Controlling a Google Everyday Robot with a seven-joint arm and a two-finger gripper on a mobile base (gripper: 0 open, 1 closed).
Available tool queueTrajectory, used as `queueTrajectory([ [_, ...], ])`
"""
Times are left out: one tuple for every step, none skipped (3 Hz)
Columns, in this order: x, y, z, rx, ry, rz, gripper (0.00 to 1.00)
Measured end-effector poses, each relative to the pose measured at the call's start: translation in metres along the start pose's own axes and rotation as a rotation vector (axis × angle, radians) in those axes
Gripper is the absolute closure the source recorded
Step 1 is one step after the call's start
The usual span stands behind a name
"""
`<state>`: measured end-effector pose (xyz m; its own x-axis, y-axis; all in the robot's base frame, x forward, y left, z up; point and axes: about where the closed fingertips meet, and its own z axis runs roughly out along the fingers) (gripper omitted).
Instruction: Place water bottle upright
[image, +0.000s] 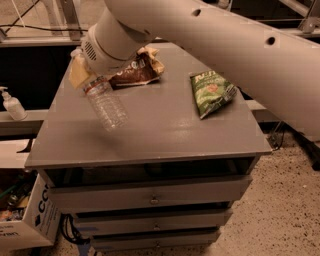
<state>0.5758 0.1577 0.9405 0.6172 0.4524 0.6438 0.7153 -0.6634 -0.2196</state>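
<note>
One water bottle, jaws holding it, two snack bags, one dispenser

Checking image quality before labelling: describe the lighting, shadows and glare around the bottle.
Camera view: warm, dim light; the water bottle throws a faint shadow on the table top; weak highlights on its ribs; the gripper, at the bottle's upper body, sits under the arm.
</note>
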Motion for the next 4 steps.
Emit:
queueTrajectory([
  [0.0077, 0.0038, -0.0054, 0.074, 0.104, -0.035, 1.00],
  [0.0106, 0.0014, -0.0116, 0.185, 0.195, -0.105, 1.00],
  [0.0107, 0.0013, -0.0113, 0.184, 0.193, -0.102, 1.00],
  [0.0101, 0.0009, -0.0084, 0.181, 0.253, -0.120, 1.00],
])
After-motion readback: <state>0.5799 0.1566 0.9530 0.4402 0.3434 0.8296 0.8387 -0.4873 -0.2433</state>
